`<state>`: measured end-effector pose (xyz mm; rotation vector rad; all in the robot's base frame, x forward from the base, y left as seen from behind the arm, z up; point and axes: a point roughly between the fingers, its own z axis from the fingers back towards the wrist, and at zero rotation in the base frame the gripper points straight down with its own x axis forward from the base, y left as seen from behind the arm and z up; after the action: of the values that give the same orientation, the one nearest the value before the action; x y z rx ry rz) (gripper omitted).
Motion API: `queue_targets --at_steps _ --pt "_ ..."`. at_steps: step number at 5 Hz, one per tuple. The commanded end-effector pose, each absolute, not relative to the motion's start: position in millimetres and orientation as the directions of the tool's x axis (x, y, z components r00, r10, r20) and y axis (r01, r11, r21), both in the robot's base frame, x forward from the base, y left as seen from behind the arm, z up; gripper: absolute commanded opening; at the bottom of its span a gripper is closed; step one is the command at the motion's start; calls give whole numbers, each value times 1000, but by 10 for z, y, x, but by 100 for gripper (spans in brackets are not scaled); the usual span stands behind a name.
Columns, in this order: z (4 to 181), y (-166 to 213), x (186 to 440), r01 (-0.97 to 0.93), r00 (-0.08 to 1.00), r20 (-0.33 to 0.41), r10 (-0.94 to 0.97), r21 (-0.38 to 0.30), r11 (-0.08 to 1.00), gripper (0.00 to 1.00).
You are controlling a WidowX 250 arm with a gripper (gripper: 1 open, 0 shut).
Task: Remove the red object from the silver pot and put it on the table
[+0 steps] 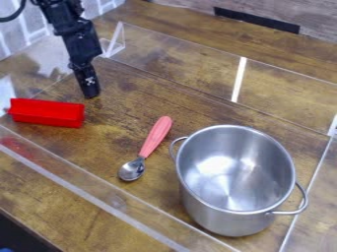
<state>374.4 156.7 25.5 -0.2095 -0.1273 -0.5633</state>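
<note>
Red block [47,112] lies on the table [145,197], just in front of my closed, empty end effector [90,91], its long side running across.

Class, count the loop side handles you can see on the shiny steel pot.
2: one on the round silver steel pot's left, beside the spoon's pinkish-red handle; the other low on its right side. None seems hidden.
</note>
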Motion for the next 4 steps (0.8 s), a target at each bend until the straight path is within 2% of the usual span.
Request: queue_targets --at_steps 1,2,3,4 --pt "615 1770 3763 534 835 223 -504 -107 838 0" --pt "614 1869 3768 525 840 234 -490 -118 843 0" --pt "515 1829 3739 556 820 249 -516 -132 821 0" --pt "497 1805 3719 588 799 261 -541 -153 794 100"
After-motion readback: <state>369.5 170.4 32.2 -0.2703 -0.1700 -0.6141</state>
